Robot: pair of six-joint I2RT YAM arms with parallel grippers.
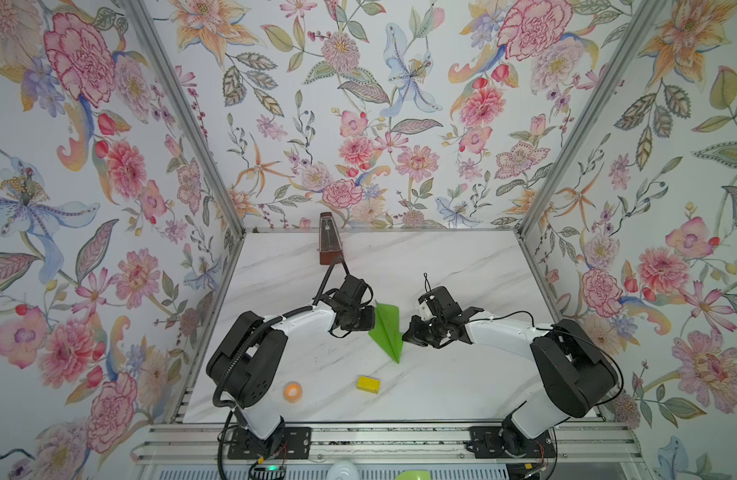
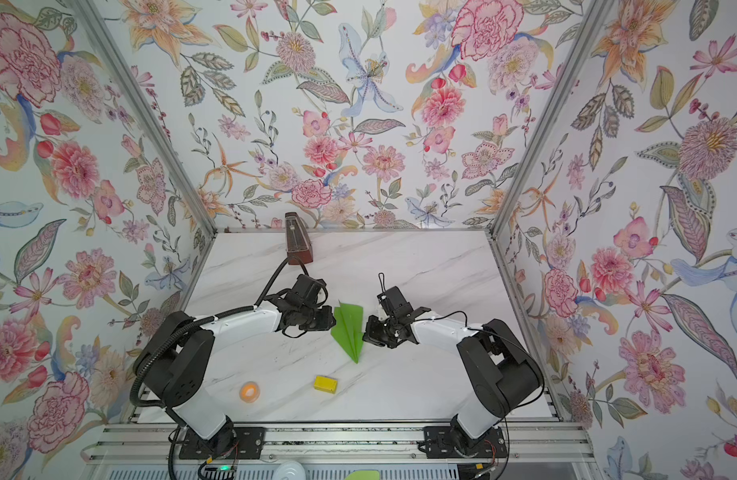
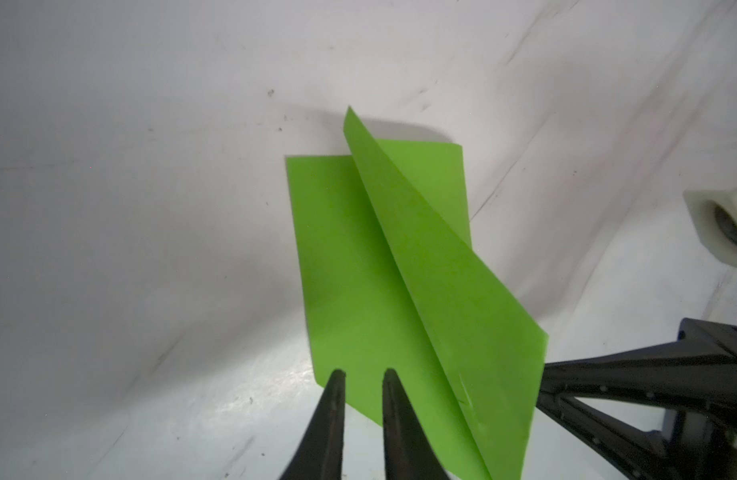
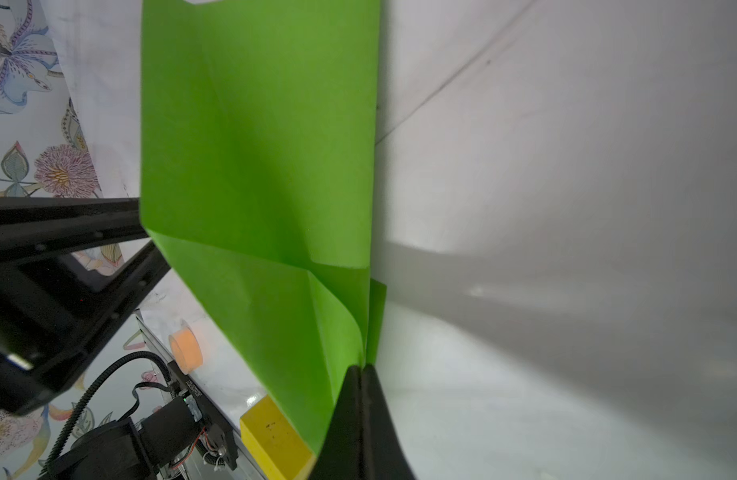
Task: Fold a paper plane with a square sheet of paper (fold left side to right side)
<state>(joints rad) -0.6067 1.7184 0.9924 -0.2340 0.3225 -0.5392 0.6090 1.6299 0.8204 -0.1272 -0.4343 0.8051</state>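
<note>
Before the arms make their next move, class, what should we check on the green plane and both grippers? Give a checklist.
1. The right gripper shut on the paper plane: ok.
2. The left gripper off the paper: jaws slightly apart over a wing, contact cannot tell.
3. Plane narrow and pointed: ok.
4. Plane lying flat: not ok, a flap stands up.
5. The yellow block apart from the plane: ok.
</note>
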